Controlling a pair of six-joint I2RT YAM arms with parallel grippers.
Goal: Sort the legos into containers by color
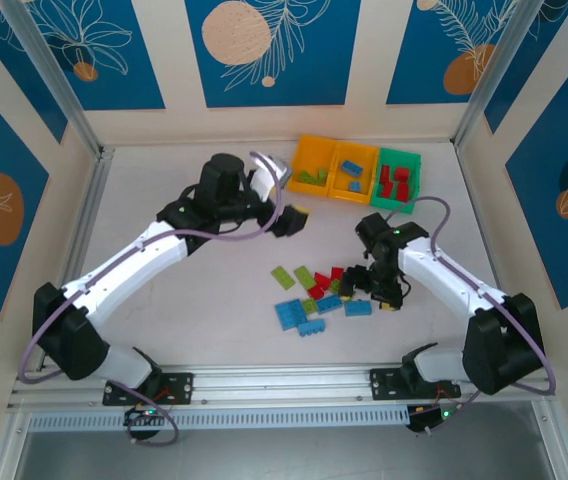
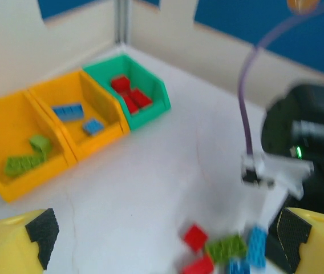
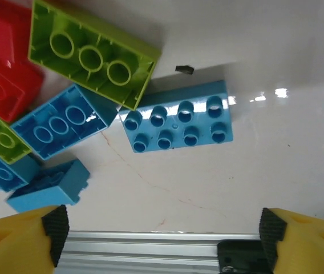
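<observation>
Your right gripper (image 3: 162,228) is spread empty over the blue 8-stud lego (image 3: 179,123) by the table's (image 3: 276,171) near edge, poised to pinch; your left gripper (image 1: 294,216), likewise spread, faces the containers (image 2: 96,142).

Your two arms are built alike, with white link shells between black joint housings. A lilac cable (image 2: 244,97) loops off the right arm (image 1: 454,280), and its twin runs along the left arm (image 1: 134,255). The left hand (image 2: 165,234) and right hand (image 3: 162,228) both end in yellow fingers (image 3: 13,242) faced with black pads (image 3: 56,225), and a small green light (image 2: 299,152) glows on the right arm's black wrist housing.
</observation>
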